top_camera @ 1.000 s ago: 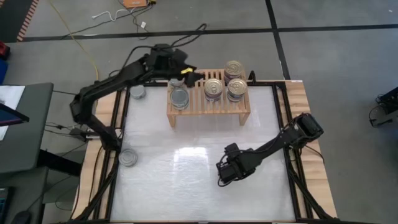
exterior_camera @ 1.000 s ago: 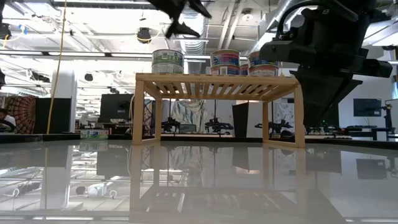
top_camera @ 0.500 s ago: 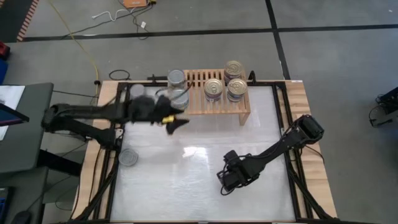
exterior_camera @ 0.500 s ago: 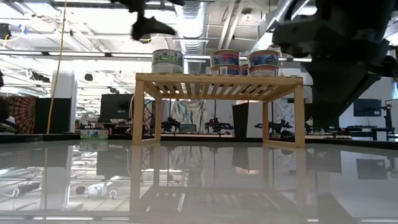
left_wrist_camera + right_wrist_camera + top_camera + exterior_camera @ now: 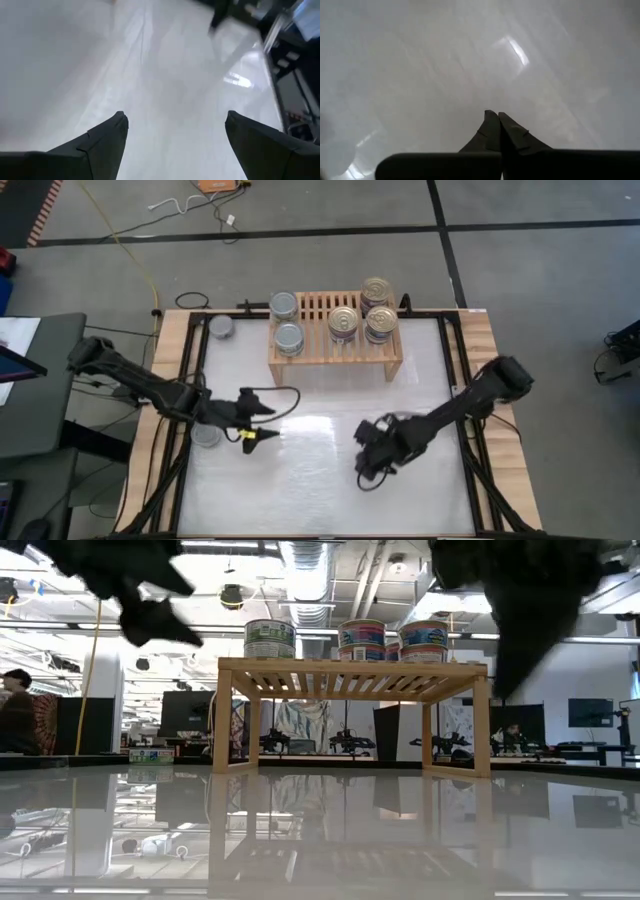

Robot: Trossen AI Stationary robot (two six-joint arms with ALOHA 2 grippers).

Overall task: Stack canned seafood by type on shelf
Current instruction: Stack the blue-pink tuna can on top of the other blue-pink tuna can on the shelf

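Left gripper (image 5: 262, 420) spread and empty beside round silver-topped tin (image 5: 206, 434); best centred over it, then lifted to light-wood slatted shelf (image 5: 318, 348). Right gripper (image 5: 368, 470) clenched.

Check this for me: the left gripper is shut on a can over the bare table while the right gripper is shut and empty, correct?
Not quite. The left wrist view shows the left gripper open and empty, with only the bare table between its fingers. It does hang over the table, and the right gripper is shut and empty, as you said.
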